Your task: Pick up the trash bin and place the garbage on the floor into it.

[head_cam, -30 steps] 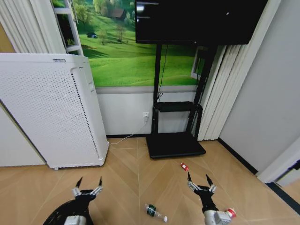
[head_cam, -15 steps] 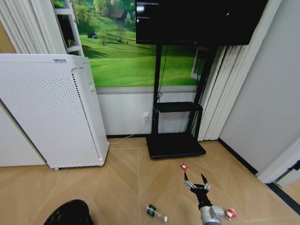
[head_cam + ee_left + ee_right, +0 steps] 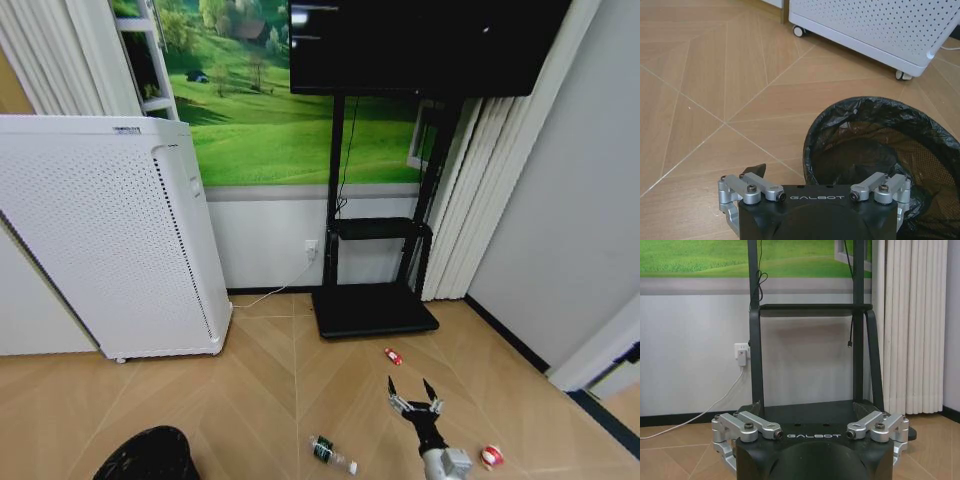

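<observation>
Nearest the robot, at the lower left of the head view, the trash bin (image 3: pixel 150 455) stands on the floor (image 3: pixel 260 390), lined with a black bag. In the left wrist view the left gripper (image 3: pixel 815 187) hangs just above and beside the trash bin (image 3: pixel 875 150); its fingers are spread wide, one dark fingertip (image 3: pixel 754 169) over bare parquet outside the rim, the other finger at the bin's near edge, so the rim lies between them without being clamped.

Low in the middle of the head view lies the clear bottle with the green label (image 3: pixel 332 454), on its side. To its right the right gripper (image 3: pixel 415 398) points forward with its fingers splayed apart and nothing between them. A red-and-white piece (image 3: pixel 490 456) lies just right of that arm, and a small red wrapper (image 3: pixel 393 356) lies farther ahead, near the black TV stand base (image 3: pixel 375 310). The white perforated appliance (image 3: pixel 110 240) stands at the left wall.

Compared with a second ago, the left gripper has dropped out of the head view and the right gripper has drawn slightly lower and leftward; the litter and bin have not moved.
</observation>
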### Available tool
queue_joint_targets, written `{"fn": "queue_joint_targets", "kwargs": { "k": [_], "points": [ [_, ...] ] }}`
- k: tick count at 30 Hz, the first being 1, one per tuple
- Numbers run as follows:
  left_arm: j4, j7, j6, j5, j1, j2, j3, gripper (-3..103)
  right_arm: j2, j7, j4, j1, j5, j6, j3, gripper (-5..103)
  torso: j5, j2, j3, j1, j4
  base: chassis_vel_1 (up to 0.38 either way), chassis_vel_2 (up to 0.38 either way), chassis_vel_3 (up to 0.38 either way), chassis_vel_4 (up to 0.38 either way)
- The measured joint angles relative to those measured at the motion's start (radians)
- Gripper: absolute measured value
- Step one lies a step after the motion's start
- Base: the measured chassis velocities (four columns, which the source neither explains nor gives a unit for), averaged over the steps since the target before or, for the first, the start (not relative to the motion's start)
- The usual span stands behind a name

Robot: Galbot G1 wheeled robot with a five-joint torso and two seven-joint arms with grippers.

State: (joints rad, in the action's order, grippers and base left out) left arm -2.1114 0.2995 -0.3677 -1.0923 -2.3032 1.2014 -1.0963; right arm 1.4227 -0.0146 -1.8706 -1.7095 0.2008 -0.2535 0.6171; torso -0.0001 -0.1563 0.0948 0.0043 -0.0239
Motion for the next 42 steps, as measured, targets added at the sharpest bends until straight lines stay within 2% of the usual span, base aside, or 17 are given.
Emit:
{"fn": "queue_joint_targets", "kwargs": {
  "k": [4, 7, 9, 10, 11, 16, 17, 18, 19, 20, 22, 23, 30, 34, 37, 40, 42],
  "points": [
    [0.038, -0.001, -0.028, -0.001, 0.032, -0.008, 0.018, 100, -0.008, -0.004, -0.008, 0.000, 0.004, 0.005, 0.011, 100, 0.0001, 0.000, 0.000, 0.000, 0.0002, 0.000, 0.000, 0.000, 0.000],
    [0.057, 0.000, -0.040, -0.002, 0.048, -0.008, 0.038, 96, -0.008, -0.007, -0.012, -0.006, 0.003, 0.005, 0.015, 100, -0.0002, -0.001, 0.000, 0.000, 0.0002, 0.000, 0.000, 0.000, 0.000],
    [0.068, 0.000, -0.050, -0.007, 0.061, -0.005, 0.060, 87, -0.003, -0.008, -0.018, -0.015, -0.001, 0.006, 0.014, 100, 0.0003, -0.001, 0.000, 0.000, 0.0003, 0.000, 0.000, 0.000, 0.000],
    [0.068, 0.000, -0.050, -0.007, 0.061, -0.005, 0.060, 87, -0.003, -0.008, -0.018, -0.015, -0.001, 0.006, 0.014, 100, 0.0003, -0.001, 0.000, 0.000, 0.0003, 0.000, 0.000, 0.000, 0.000],
    [0.079, 0.001, -0.058, -0.010, 0.080, -0.002, 0.073, 76, 0.002, -0.009, -0.019, -0.018, -0.005, 0.006, 0.014, 100, 0.0002, -0.001, 0.000, 0.000, 0.0003, 0.000, 0.000, 0.000, 0.000],
    [0.108, 0.008, -0.078, -0.016, 0.138, 0.003, 0.110, 66, 0.008, -0.011, -0.024, -0.029, -0.014, 0.006, 0.012, 100, 0.0001, -0.001, 0.001, 0.000, 0.0002, 0.000, 0.000, 0.000, 0.000],
    [0.119, 0.011, -0.082, -0.015, 0.158, 0.004, 0.120, 55, 0.009, -0.012, -0.026, -0.034, -0.015, 0.005, 0.013, 100, 0.0002, -0.001, 0.001, 0.000, 0.0002, 0.000, 0.000, 0.000, 0.000],
    [0.127, 0.011, -0.085, -0.012, 0.174, 0.006, 0.131, 55, 0.009, -0.012, -0.028, -0.038, -0.015, 0.005, 0.014, 100, 0.0002, -0.001, 0.001, 0.000, 0.0001, 0.000, 0.000, 0.000, 0.000],
    [0.133, 0.011, -0.086, -0.007, 0.186, 0.008, 0.139, 49, 0.009, -0.013, -0.029, -0.041, -0.015, 0.004, 0.017, 100, -0.0002, -0.001, 0.001, 0.000, 0.0001, 0.000, 0.000, 0.000, 0.000],
    [0.133, 0.011, -0.086, -0.007, 0.186, 0.008, 0.139, 49, 0.009, -0.013, -0.029, -0.041, -0.015, 0.004, 0.017, 100, -0.0002, -0.001, 0.001, 0.000, 0.0001, 0.000, 0.000, 0.000, 0.000],
    [0.137, 0.004, -0.080, 0.000, 0.192, 0.007, 0.151, 38, 0.007, -0.014, -0.033, -0.045, -0.015, 0.003, 0.021, 100, 0.0002, -0.001, 0.001, 0.000, 0.0001, 0.000, 0.000, 0.000, 0.000],
    [0.137, 0.004, -0.080, 0.000, 0.192, 0.007, 0.151, 38, 0.007, -0.014, -0.033, -0.045, -0.015, 0.003, 0.021, 100, 0.0002, -0.001, 0.001, 0.000, 0.0001, 0.000, 0.000, 0.000, 0.000],
    [0.145, -0.034, -0.028, 0.019, 0.185, 0.014, 0.161, 6, 0.009, -0.018, -0.035, -0.043, -0.018, 0.002, 0.017, 100, 0.0000, -0.002, 0.001, 0.000, 0.0003, 0.000, 0.000, 0.000, 0.000],
    [0.149, -0.057, -0.006, 0.024, 0.183, 0.016, 0.159, 3, 0.013, -0.024, -0.035, -0.047, -0.029, 0.004, 0.015, 100, 0.0000, -0.002, 0.001, 0.000, 0.0004, 0.000, 0.000, 0.000, 0.000],
    [0.160, -0.106, 0.055, 0.078, 0.189, 0.023, 0.139, 3, 0.023, -0.066, -0.033, -0.049, -0.053, 0.007, 0.019, 100, -0.0001, -0.002, 0.001, 0.001, 0.0002, 0.000, 0.000, 0.000, 0.000],
    [0.160, -0.120, 0.075, 0.103, 0.192, 0.029, 0.127, 3, 0.027, -0.080, -0.031, -0.049, -0.055, 0.005, 0.019, 100, -0.0001, -0.002, 0.001, 0.001, 0.0002, 0.000, 0.000, 0.000, 0.000],
    [0.160, -0.140, 0.107, 0.163, 0.200, 0.046, 0.105, 3, 0.034, -0.090, -0.025, -0.051, -0.062, -0.008, 0.020, 100, 0.0000, -0.002, 0.001, 0.001, 0.0002, 0.000, 0.000, 0.000, 0.000]
  ]
}}
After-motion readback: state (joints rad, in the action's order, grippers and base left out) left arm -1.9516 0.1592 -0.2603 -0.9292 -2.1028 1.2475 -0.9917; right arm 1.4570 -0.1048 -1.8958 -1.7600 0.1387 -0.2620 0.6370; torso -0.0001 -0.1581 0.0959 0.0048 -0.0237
